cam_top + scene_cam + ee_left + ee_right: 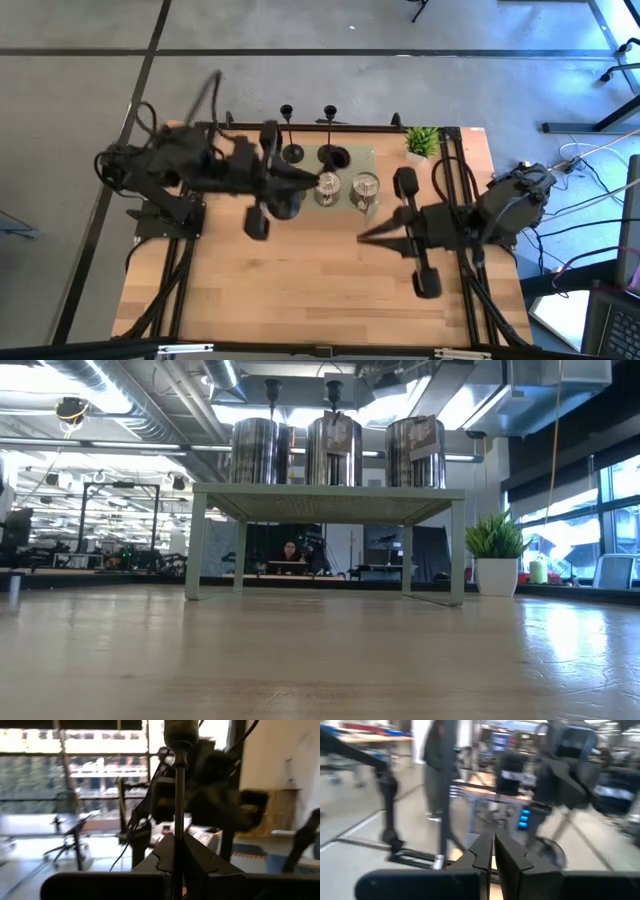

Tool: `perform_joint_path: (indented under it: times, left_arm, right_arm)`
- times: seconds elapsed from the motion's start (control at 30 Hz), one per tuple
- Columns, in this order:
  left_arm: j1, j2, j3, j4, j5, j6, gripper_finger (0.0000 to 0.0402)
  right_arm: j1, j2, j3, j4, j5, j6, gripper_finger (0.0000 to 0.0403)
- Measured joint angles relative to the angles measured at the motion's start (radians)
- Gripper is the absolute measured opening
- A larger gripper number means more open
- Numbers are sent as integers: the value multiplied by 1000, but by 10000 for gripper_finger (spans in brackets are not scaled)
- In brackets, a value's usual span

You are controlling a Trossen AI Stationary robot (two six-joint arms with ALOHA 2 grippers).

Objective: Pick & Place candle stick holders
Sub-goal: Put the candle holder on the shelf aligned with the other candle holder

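My left gripper (312,180) hovers over the left end of a pale green stand (372,157) and is shut on one black candle stick holder, whose thin stem (180,795) and cup top (180,730) show in the left wrist view. Two more black holders (291,152) (333,156) stand by their round bases at the stand's far side; their tops show in the low view (272,385) (333,388). My right gripper (365,237) is shut and empty over the table, near side of the stand. My left gripper pinches the holder's thin stem (178,837) between its two fingers, which lie across it. The stem runs straight out past the fingers to the cup top. The part of the stem behind the fingers and part of the base are hidden by the gripper.
Silver tin cans (327,188) (365,190) stand on the green stand; the low view shows three (258,450) (333,450) (415,450). A small potted plant (422,140) stands at the far right corner. Bare wooden tabletop (300,280) lies on the near side.
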Motion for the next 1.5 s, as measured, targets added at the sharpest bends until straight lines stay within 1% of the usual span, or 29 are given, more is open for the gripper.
perform_joint_path:
  times: [0.1, 0.2, 0.37, 0.47, 0.6, 0.7, 0.77, 0.87, 0.97, 1.1, 1.17, 1.27, 1.33, 1.4, 1.5]
  left_arm:
    - [46, -40, -13, 18, 99, 20, 11]
    - [81, -99, -79, 87, 147, 32, 11]
    - [154, -211, -266, 254, 211, -24, 11]
    - [198, -272, -410, 399, 262, -94, 11]
    - [234, -333, -616, 723, 325, -230, 11]
    - [245, -364, -738, 921, 330, -325, 11]
    - [247, -379, -795, 971, 326, -365, 11]
    - [245, -393, -839, 973, 316, -379, 11]
    - [245, -395, -849, 975, 316, -385, 11]
    - [235, -395, -849, 964, 321, -380, 11]
    - [231, -395, -849, 956, 321, -380, 11]
    - [226, -395, -849, 932, 320, -379, 11]
    - [213, -394, -849, 901, 307, -372, 11]
    - [198, -392, -850, 888, 305, -370, 11]
    - [173, -377, -850, 892, 301, -369, 11]
  right_arm:
    - [0, 0, 0, -4, 99, -20, 22]
    - [-8, 11, 0, 0, 178, -37, 22]
    - [-56, 41, 0, 10, 195, -19, 22]
    - [-97, 67, 0, 24, 169, -15, 22]
    - [-164, 105, 0, 81, 30, -5, 22]
    - [-210, 127, 0, 110, -52, 18, 22]
    - [-233, 136, -1, 119, -74, 36, 23]
    - [-268, 146, -1, 158, -136, 63, 29]
    - [-295, 152, 0, 177, -184, 115, 52]
    - [-308, 158, -1, 210, -185, 172, 112]
    - [-308, 157, -1, 253, -158, 191, 148]
    - [-306, 156, -1, 300, -77, 191, 202]
    - [-307, 156, -1, 331, -57, 188, 230]
    - [-316, 156, 0, 356, -72, 187, 250]
    - [-323, 156, 0, 354, -76, 187, 261]
